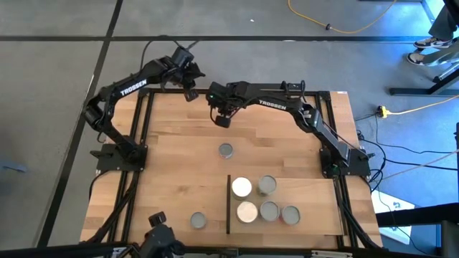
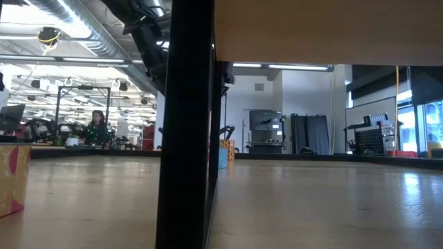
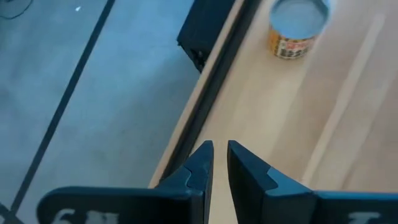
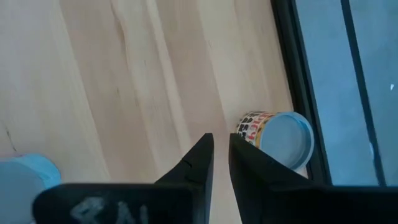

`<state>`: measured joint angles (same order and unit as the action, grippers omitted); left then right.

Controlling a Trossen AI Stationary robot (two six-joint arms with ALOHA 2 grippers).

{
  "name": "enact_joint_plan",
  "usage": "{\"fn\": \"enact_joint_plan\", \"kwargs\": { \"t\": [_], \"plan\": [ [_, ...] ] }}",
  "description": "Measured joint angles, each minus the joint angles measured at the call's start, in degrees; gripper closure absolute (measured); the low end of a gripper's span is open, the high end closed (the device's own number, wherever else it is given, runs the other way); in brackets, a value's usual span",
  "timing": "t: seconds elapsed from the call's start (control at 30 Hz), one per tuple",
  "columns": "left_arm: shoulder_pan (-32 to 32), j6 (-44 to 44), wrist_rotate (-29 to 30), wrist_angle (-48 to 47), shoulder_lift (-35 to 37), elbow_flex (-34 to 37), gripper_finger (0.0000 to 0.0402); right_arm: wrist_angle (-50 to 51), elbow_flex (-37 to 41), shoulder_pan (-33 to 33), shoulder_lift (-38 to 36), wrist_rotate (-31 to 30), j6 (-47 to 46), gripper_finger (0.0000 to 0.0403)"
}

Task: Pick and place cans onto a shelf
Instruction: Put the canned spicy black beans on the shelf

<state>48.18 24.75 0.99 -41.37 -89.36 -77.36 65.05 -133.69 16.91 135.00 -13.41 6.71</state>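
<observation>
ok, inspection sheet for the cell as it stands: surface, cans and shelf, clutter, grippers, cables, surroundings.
Surface: wooden tabletop, black-framed.
Job's things: five cans on the shelf; one can mid-table, one at the near edge left of the shelf.
Clutter: nothing seen.
Grippers: left gripper at the far edge, right gripper over the far half; both nearly closed, empty.
Cables: yellow cable on the floor.
Surroundings: a person far off at a desk.
</observation>
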Motion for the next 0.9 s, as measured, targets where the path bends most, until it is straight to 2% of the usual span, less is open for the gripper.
{"fn": "enact_joint_plan", "kwargs": {
  "t": [0.27,0.43,0.5,0.6,0.7,0.8,0.9],
  "plan": [
    [3.79,3.59,-2.05,0.25,0.00,0.00,0.0363,-0.11,0.00,-0.20,0.00,0.83,-6.27,0.0351],
    [6.13,8.14,-3.02,1.21,0.00,0.00,0.0363,-0.45,0.00,-0.49,0.00,1.62,-6.65,0.0373],
    [7.58,10.06,-8.22,1.04,0.00,0.00,0.0363,-0.74,0.00,-0.61,0.00,1.64,-6.48,0.0385],
    [10.56,13.47,-22.21,-1.31,0.00,-0.02,0.0363,-1.66,0.00,-0.72,0.00,2.07,-7.70,0.0396],
    [13.58,17.16,-32.92,-5.34,0.00,-0.02,0.0363,-3.47,0.00,-0.72,-0.04,6.15,-7.96,0.0394],
    [15.68,22.09,-37.29,-10.25,0.00,-0.02,0.0363,-5.70,0.00,-0.72,-0.04,7.46,-8.17,0.0376],
    [17.26,24.01,-39.10,-13.16,0.00,-0.02,0.0363,-7.10,0.00,-0.74,0.03,5.78,-10.28,0.0352]
  ]
}}
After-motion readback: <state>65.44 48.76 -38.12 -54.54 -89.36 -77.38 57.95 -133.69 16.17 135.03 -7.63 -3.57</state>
